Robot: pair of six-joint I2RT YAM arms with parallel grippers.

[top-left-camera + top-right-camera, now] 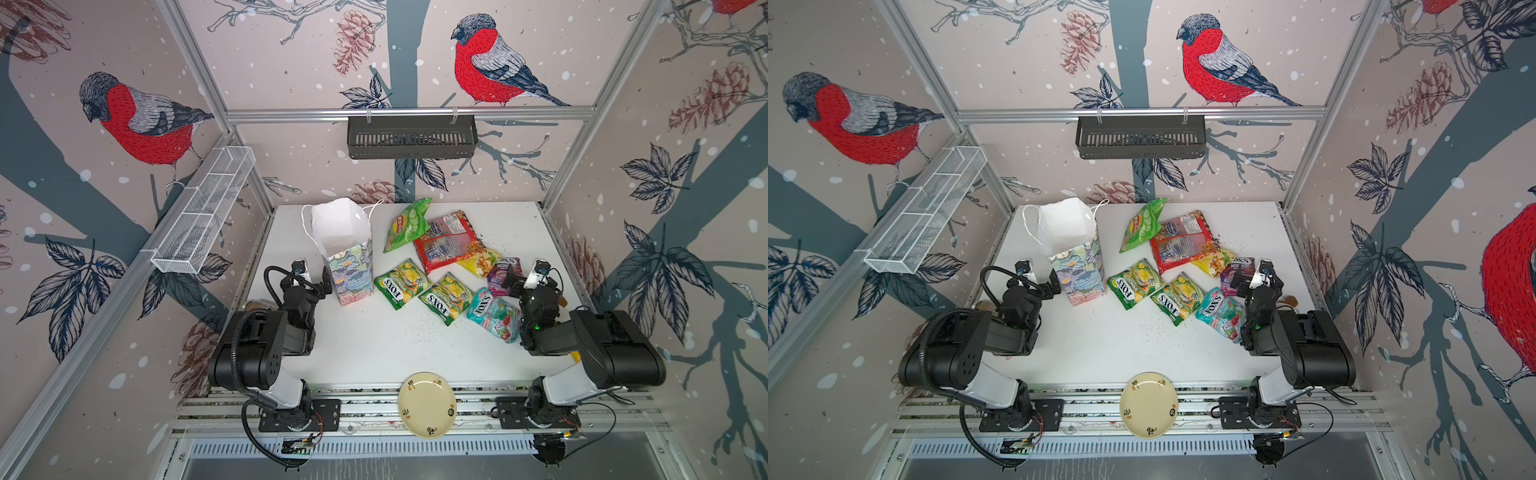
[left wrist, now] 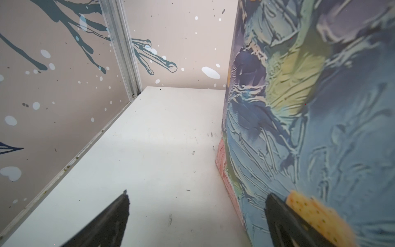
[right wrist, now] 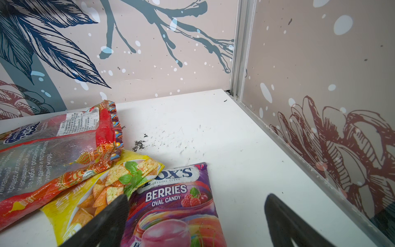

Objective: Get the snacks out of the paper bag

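The paper bag (image 1: pixel 351 270) stands upright at the back left of the table, and only its white inside (image 1: pixel 338 228) shows through the mouth. The snacks lie to its right: a cucumber packet (image 1: pixel 407 224), a large red one (image 1: pixel 446 243), a yellow one (image 3: pixel 85 205), a purple one (image 3: pixel 171 205), two green FOX'S (image 1: pixel 401 284) (image 1: pixel 446 297) and a teal one (image 1: pixel 494 313). My left gripper (image 2: pixel 197 211) is open beside the bag (image 2: pixel 310 107), one finger close against its wall. My right gripper (image 3: pixel 196 205) hangs open over the purple packet, holding nothing.
A cream plate (image 1: pixel 428 405) lies on the front rail. A white wire basket (image 1: pixel 203 212) hangs on the left wall and a black one (image 1: pixel 411 137) on the back rail. Dark crumbs (image 3: pixel 139 145) speckle the table (image 1: pixel 374 353) near the packets.
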